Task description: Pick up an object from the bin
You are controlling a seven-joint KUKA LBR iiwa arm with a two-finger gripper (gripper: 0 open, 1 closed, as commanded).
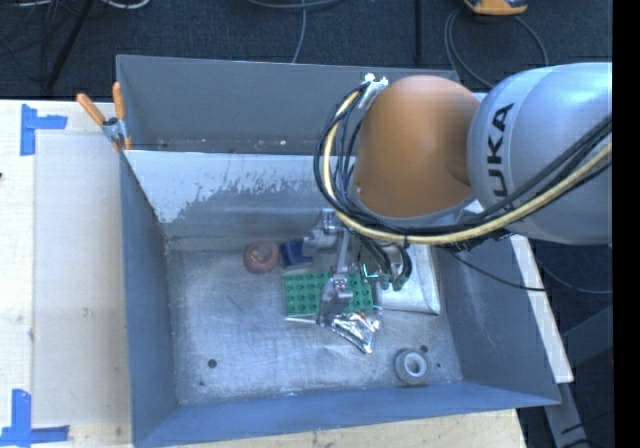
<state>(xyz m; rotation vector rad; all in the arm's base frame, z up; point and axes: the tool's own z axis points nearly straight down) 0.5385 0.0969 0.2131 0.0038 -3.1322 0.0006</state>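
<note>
In the camera view your arm comes in from three o'clock, and its orange wrist cover (pixel 415 146) hangs over the middle of the grey bin (pixel 150 276). The claw (pixel 338 296) is down low, just right of the floor's centre, over a flat green studded plate (pixel 303 294). Green shows on both sides of it, so it stands on or just above that plate. You cannot tell from here whether the claw is wide or narrow, nor whether anything is gripped.

A crumpled silver foil wrapper (pixel 357 328) lies at the claw's five o'clock, touching the plate's edge. A flat white card (pixel 420 288) lies at three o'clock, partly under the arm. A small blue piece (pixel 293 252) and a reddish-brown round thing (pixel 261 257) sit at ten o'clock, close to each other. A grey ring (pixel 410 365) rests well apart at five o'clock, near the front wall.

I judge this to be the descent or grasp step, with the green plate as the likely target. A thin flat plate gives little to pinch, so your next move calls for catching an edge cleanly, closing, then lifting straight up. Watch that the foil does not get dragged along.
</note>
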